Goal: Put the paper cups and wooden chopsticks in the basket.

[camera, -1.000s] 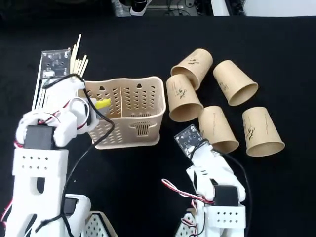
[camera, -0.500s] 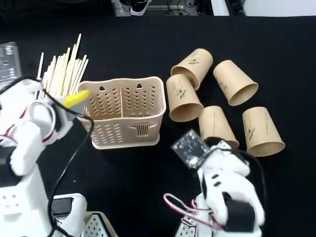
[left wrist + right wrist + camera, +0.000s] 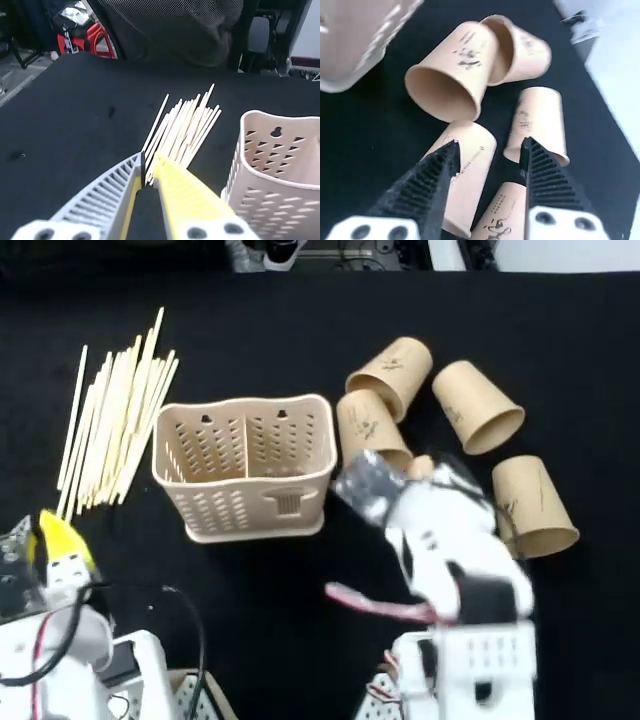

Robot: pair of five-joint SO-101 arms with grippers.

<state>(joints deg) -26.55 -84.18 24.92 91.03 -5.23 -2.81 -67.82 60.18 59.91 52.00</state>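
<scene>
Table (image 3: 300, 320): black cloth.

Basket (image 3: 245, 465): upright, mid-table, between the two arms' reach.

Chopsticks (image 3: 115, 420): loose bundle lying flat on the table, just beside the basket's far left corner. The sticks are slightly fanned and run away from the robot. All are outside the basket.

Cups (image 3: 478, 405): five, all on their sides on the table in a cluster to the right of the basket. The nearest to the basket lies just beside its right wall. Another touches that one at the far side. One in the middle of the cluster is mostly hidden under the right arm. All are outside the basket.

Left gripper (image 3: 147, 162): low at the near left of the table, close to the near ends of the chopsticks and aimed toward them. Grey and yellow fingers are slightly apart and hold nothing.

Right gripper (image 3: 490, 147): over the cup cluster. Fingers are spread and hold nothing. One cup lies partly under the gap; cannot tell whether a fingertip touches it.
</scene>
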